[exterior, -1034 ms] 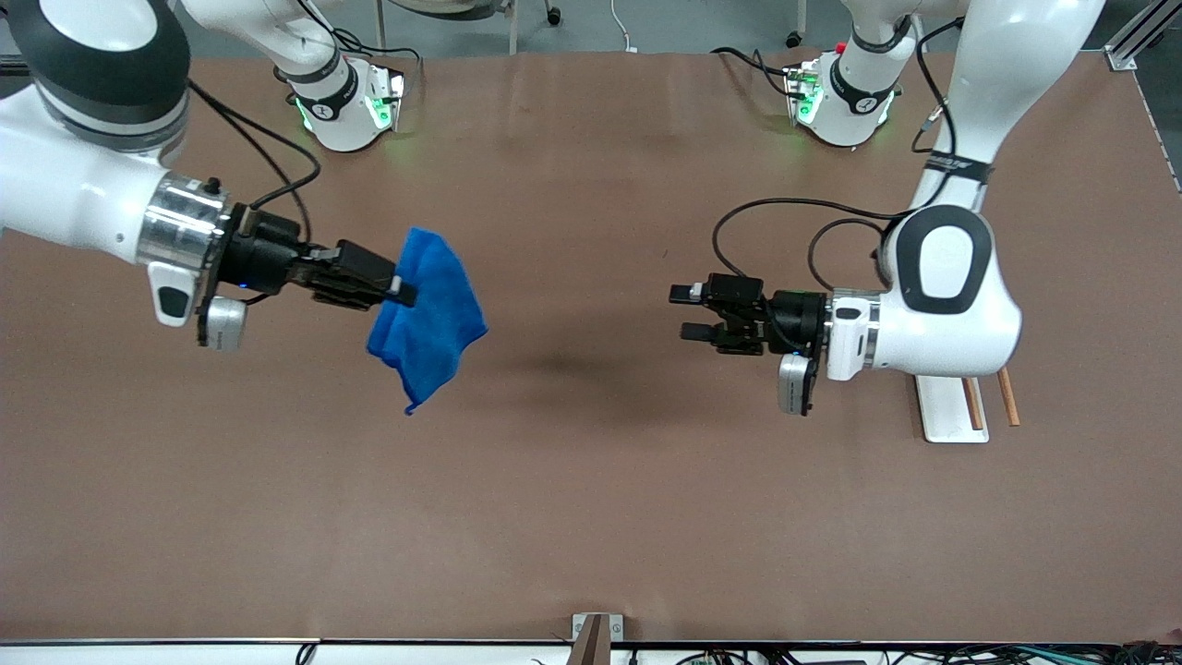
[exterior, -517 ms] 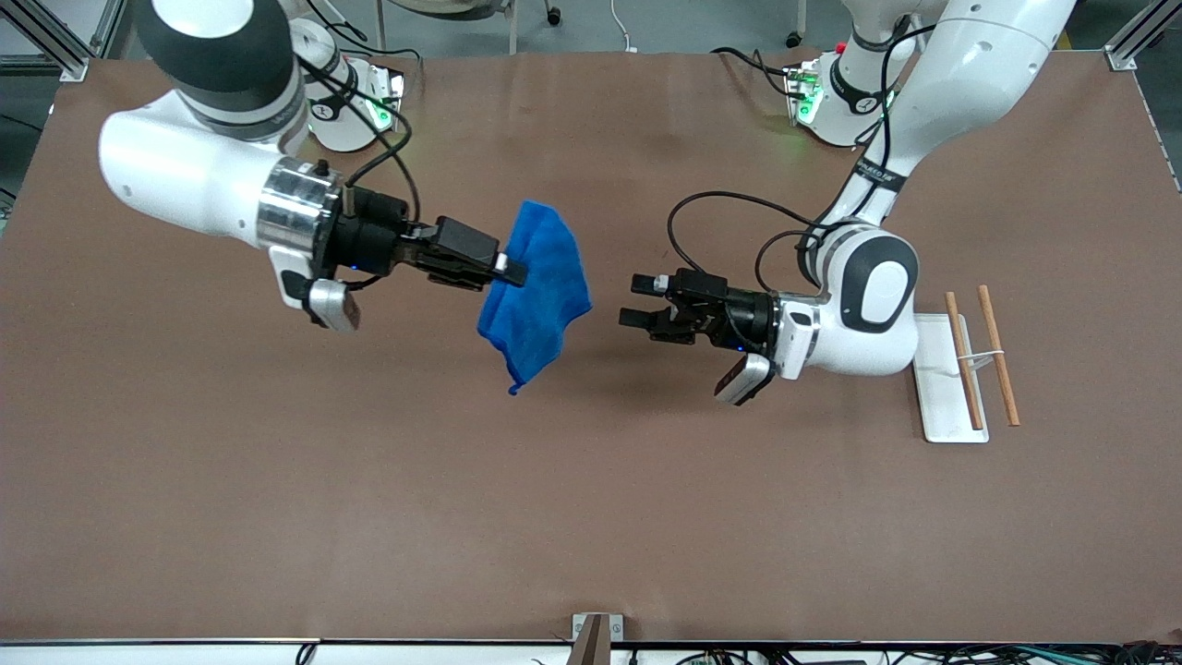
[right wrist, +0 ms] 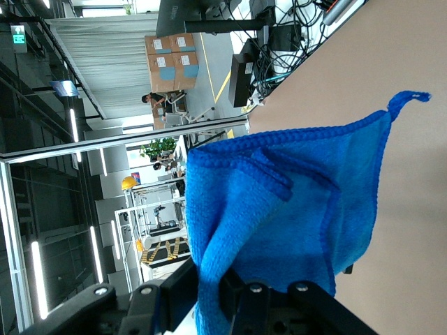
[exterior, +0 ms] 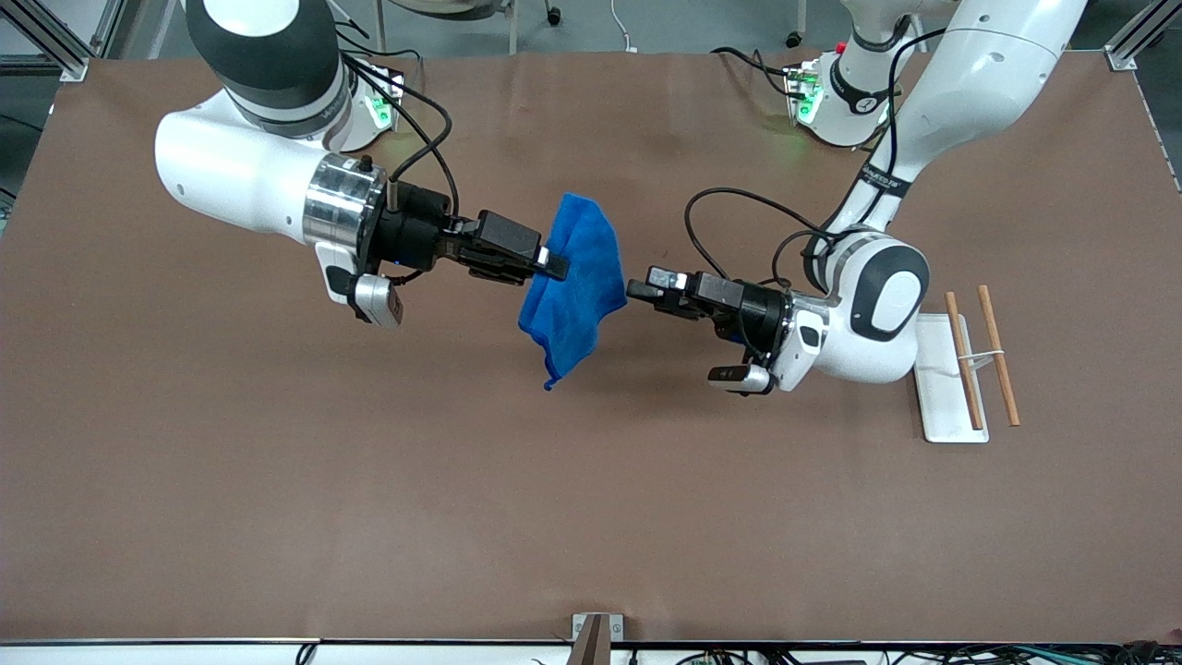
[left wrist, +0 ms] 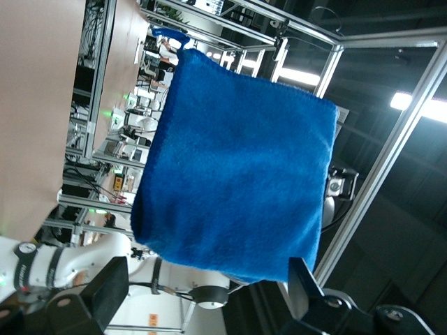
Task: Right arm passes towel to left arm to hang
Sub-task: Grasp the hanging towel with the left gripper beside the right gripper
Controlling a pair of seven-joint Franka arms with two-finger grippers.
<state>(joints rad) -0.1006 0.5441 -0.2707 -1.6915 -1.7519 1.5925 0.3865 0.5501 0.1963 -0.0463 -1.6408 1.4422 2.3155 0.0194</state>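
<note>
The blue towel (exterior: 580, 282) hangs in the air over the middle of the table, drooping to a point. My right gripper (exterior: 557, 269) is shut on a bunched fold at its edge; in the right wrist view the towel (right wrist: 293, 209) spreads out from the pinching jaws of that gripper (right wrist: 213, 296). My left gripper (exterior: 639, 292) is open and level with the cloth, its tips at the towel's edge on the side toward the left arm. In the left wrist view the towel (left wrist: 237, 174) fills the space ahead, its edge just reaching between the spread fingers (left wrist: 110, 287) of the left gripper (left wrist: 206, 289).
A white flat tray (exterior: 940, 392) with two wooden rods (exterior: 997, 365) lies on the brown table toward the left arm's end, just past the left arm's wrist. A small bracket (exterior: 596, 633) sits at the table edge nearest the front camera.
Both arms have come together over the table's middle. The right gripper carried the towel toward the left arm's end. The open left gripper advanced to the towel's edge and its wrist rolled.
</note>
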